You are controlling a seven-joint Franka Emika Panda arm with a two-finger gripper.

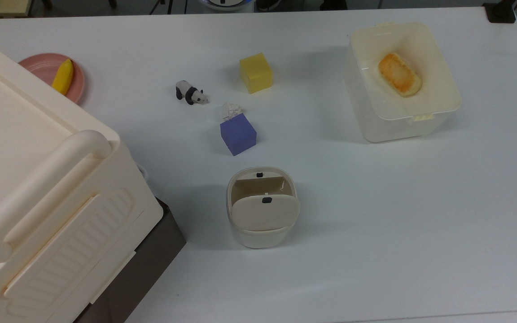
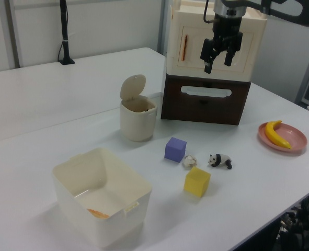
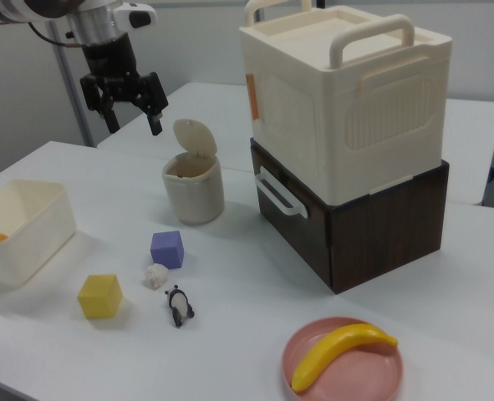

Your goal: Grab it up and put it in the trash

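The small crumpled white paper wad lies on the white table, touching the far side of a purple cube in the top view. The trash is a small cream bin with its flap lid tipped up, showing its inside. My gripper hangs high above the table with its fingers open and nothing between them. In the right view it is above and to the left of the bin, well away from the wad.
A yellow cube and a panda figurine sit near the wad. A large cream box holds bread. A big cream handled case stands on a brown box. A pink plate carries a banana.
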